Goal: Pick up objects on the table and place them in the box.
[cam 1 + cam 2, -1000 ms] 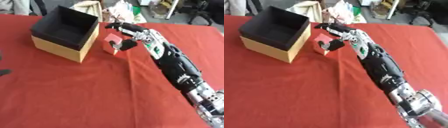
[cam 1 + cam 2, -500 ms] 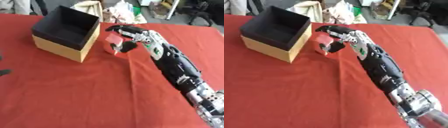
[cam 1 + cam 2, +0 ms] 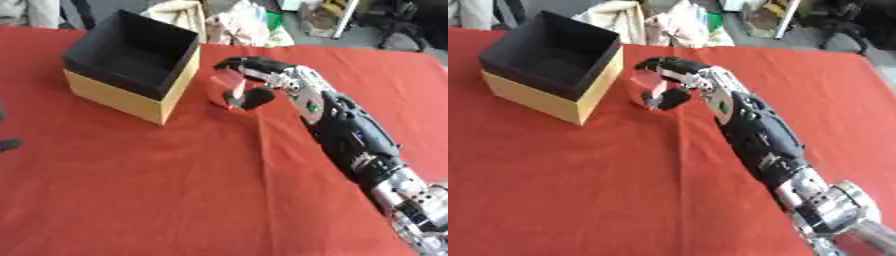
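An open box (image 3: 131, 65) with a black inside and tan outer walls stands at the back left of the red table. Just right of it, my right hand (image 3: 254, 80) curls round a small red and pale object (image 3: 230, 90), fingers above it and thumb below. The object sits low, close to the cloth, beside the box's right wall; whether it touches the cloth is unclear. My right arm runs in from the lower right. A dark bit at the left edge (image 3: 7, 145) may be my left hand; only its fingertips show.
A red cloth (image 3: 175, 190) covers the table. Beyond the far edge lie pale bags and clutter (image 3: 236, 25). A crease in the cloth runs from under the hand toward the front.
The right hand at the red object has shifted slightly down, toward the cloth. The box has not moved.
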`<control>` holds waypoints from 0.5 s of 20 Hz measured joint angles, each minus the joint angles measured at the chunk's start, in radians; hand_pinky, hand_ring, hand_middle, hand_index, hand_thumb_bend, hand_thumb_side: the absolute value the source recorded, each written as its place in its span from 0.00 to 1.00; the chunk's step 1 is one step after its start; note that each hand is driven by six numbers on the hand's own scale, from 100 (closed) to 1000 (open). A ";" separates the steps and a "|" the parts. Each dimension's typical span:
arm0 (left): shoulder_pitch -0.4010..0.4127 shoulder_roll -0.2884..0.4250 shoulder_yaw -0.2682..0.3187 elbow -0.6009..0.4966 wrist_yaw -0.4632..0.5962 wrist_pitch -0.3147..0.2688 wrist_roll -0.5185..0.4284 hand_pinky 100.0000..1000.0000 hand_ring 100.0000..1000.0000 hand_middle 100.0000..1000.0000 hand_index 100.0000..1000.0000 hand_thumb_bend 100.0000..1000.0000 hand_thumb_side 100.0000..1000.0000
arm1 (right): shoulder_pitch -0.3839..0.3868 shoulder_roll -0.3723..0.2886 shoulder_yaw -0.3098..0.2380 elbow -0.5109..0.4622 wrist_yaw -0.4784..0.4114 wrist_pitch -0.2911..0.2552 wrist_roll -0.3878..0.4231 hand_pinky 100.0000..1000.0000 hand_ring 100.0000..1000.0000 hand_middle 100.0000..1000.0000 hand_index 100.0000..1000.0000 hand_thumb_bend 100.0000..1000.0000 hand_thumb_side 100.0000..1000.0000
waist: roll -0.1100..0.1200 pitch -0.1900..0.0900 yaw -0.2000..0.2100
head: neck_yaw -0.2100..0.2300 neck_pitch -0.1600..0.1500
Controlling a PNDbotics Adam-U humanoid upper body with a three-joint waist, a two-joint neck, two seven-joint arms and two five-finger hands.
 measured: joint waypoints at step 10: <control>0.000 0.000 0.000 0.000 0.000 0.000 0.000 0.78 1.00 0.91 0.90 0.00 0.32 | -0.003 0.005 -0.006 -0.005 0.008 0.006 -0.012 0.71 0.53 0.55 0.87 0.00 0.10 | 0.004 0.000 -0.004 | 0.000 0.000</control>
